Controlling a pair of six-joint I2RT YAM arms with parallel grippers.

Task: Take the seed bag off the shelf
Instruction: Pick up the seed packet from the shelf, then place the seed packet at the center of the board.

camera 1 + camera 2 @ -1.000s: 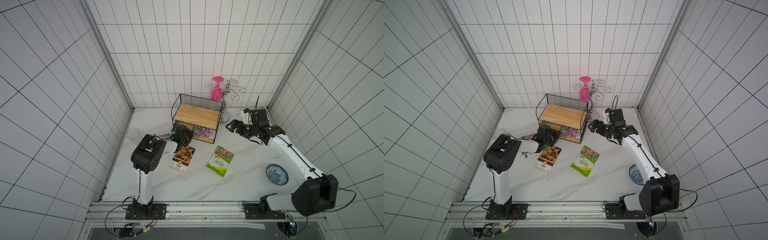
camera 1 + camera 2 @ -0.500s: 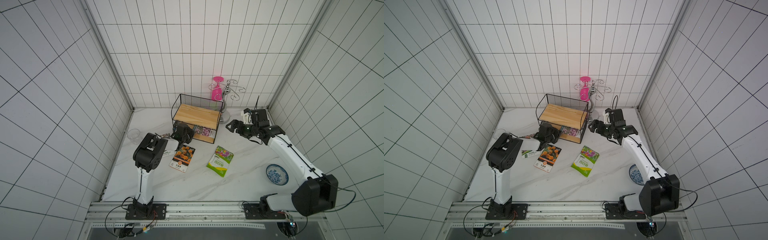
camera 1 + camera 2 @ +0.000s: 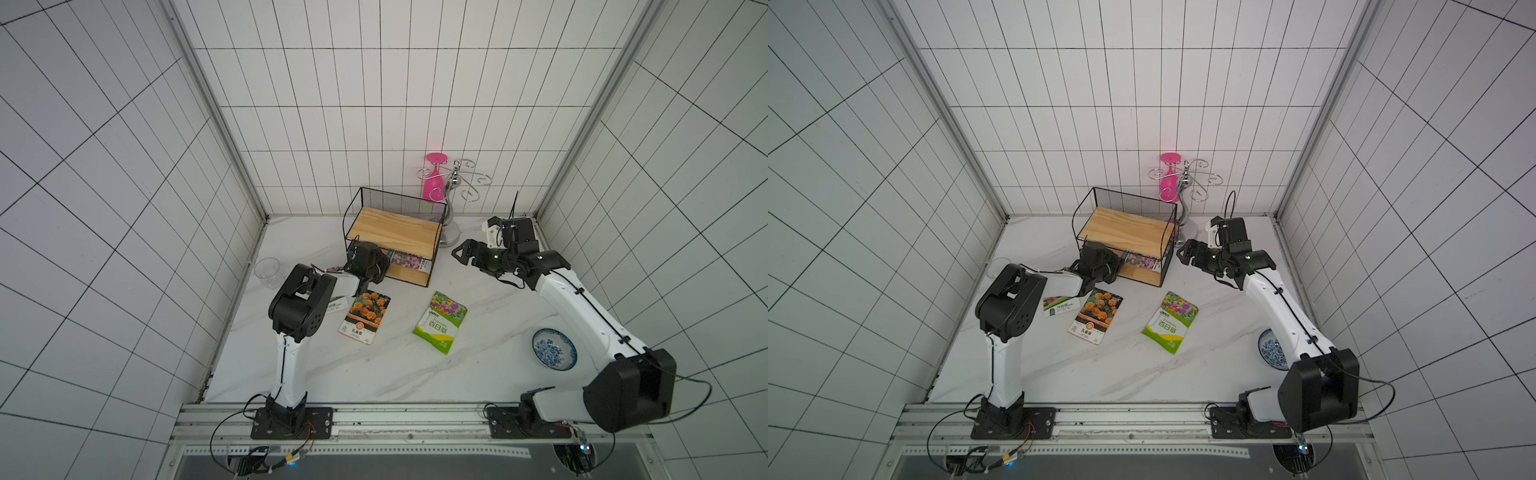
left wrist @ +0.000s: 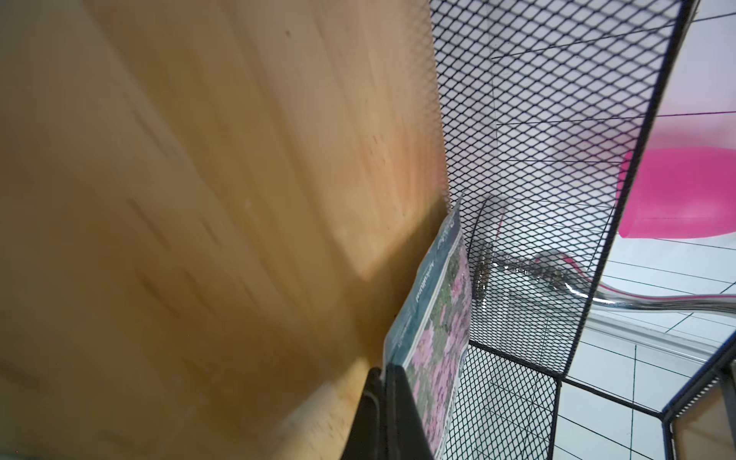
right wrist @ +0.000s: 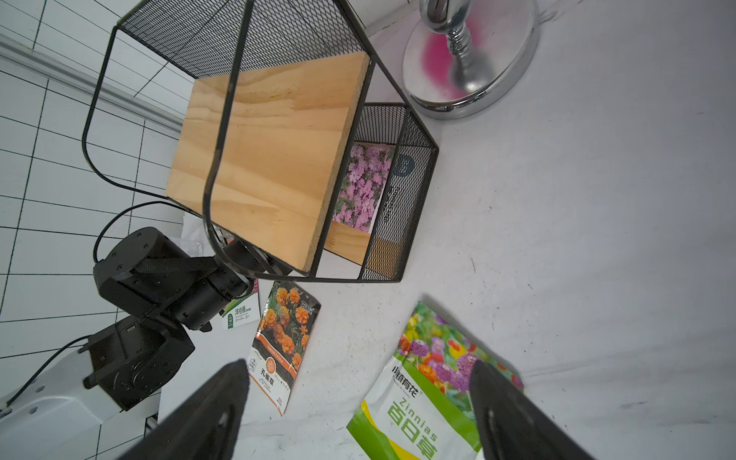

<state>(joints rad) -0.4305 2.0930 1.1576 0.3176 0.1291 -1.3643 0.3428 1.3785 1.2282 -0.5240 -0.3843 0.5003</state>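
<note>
The left claw point(image 4: 384, 378) pinches the pink-flower seed bag point(image 4: 434, 318) by its edge in the lower tier of the shelf point(image 3: 395, 232); the right claw point(image 3: 464, 253) hangs open to its right.

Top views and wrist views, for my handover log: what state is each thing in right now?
shelf: upright, top board bare.
seed bag: on the shelf's lower board, edge pinched.
left pincer: shut on the seed bag.
right pincer: open, empty.
marigold packet: flat on the table.
zinnia packet: flat on the table.
pink glass: hanging upside down on the stand.
bowl: upright, empty.
clear cup: upright.
</note>
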